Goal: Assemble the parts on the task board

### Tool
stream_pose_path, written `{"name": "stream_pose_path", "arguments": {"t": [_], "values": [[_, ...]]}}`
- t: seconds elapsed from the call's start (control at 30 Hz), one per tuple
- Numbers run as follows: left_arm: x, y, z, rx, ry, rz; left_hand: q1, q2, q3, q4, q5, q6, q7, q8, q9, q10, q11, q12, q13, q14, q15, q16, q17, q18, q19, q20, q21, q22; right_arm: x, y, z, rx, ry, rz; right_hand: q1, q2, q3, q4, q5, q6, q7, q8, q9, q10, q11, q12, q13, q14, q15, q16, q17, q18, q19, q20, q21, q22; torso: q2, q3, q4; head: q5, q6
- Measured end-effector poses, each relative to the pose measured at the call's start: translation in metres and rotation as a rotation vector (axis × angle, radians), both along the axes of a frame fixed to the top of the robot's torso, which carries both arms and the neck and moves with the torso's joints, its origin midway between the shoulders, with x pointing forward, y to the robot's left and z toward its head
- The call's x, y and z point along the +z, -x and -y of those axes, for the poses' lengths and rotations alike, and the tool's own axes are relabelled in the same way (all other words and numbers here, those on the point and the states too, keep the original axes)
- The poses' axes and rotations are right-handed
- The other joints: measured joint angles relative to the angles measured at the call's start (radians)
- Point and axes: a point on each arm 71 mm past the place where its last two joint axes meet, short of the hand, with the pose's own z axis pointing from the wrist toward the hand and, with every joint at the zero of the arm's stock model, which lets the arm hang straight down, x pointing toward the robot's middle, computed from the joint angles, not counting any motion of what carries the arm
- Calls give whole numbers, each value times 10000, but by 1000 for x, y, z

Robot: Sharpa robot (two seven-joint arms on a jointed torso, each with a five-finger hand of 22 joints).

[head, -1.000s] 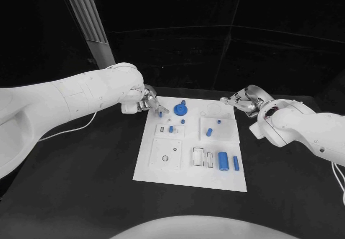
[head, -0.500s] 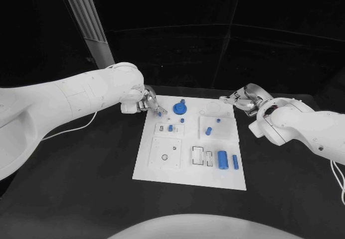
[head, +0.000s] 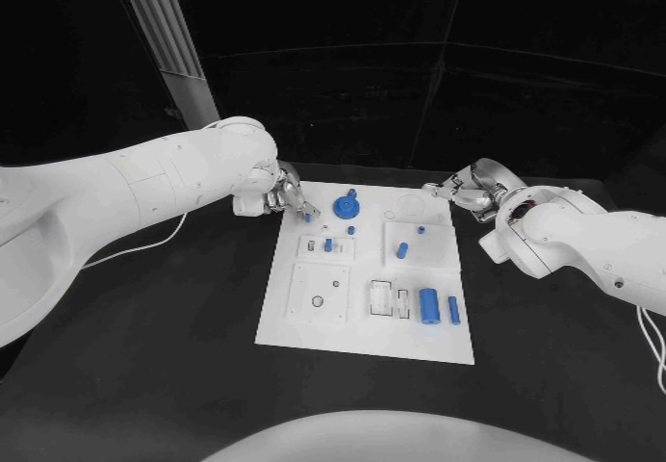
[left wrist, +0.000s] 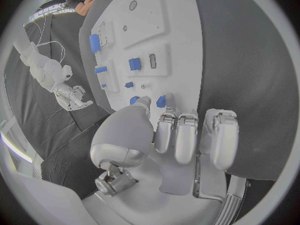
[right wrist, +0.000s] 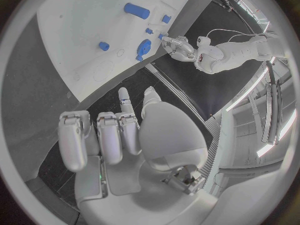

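The white task board [head: 313,322] lies mid-table with several blue parts on it: a round knob [head: 345,206] at the far end, a cylinder [head: 429,306] and a bar [head: 452,308] near the front right. My left hand [head: 282,197] hovers at the board's far left corner and pinches a small blue part [head: 307,218] between thumb and a finger; the left wrist view shows that part [left wrist: 161,101] at the fingertips [left wrist: 167,114]. My right hand [head: 467,192] is over the black table just beyond the board's far right corner, holding nothing, with its thumb [right wrist: 150,94] and one finger stretched out.
A white cable [head: 139,245] trails across the table on the left. A grey post [head: 173,58] stands behind the left arm. The board's recessed blocks [head: 320,289] and slots [head: 382,300] sit in its near half.
The right hand has stayed where it was. The left hand keeps its place with the small blue part at its fingertips.
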Motion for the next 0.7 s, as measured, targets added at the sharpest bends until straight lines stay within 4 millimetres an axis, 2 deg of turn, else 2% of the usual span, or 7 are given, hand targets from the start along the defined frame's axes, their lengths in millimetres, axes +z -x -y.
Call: {"name": "stream_pose_path", "arguments": {"t": [0.47, 0.7], "values": [[0, -2, 3, 29, -6, 53, 0, 0, 0, 0, 0, -1, 0, 0, 14, 0, 0, 0, 0, 0, 0, 0, 0, 0, 0, 0, 0, 0, 0, 0, -1, 3, 0, -18, 0, 0, 0, 0, 0, 0, 0, 0, -1, 0, 0, 0, 0, 0, 0, 0, 7, 0, 0, 0, 0, 0, -8, 5, 0, -35, -30], [0, -2, 4, 39, -9, 63, 403, 191, 105, -13, 5, -1, 0, 0, 45, 0, 0, 0, 0, 0, 0, 0, 0, 0, 0, 0, 0, 0, 0, 0, -1, -2, 2, -25, 0, 0, 0, 0, 0, 0, 0, 0, -1, 0, 0, 0, 0, 0, 0, 0, 6, 0, 0, 0, 0, 0, -10, 5, 0, -53, -31]]}}
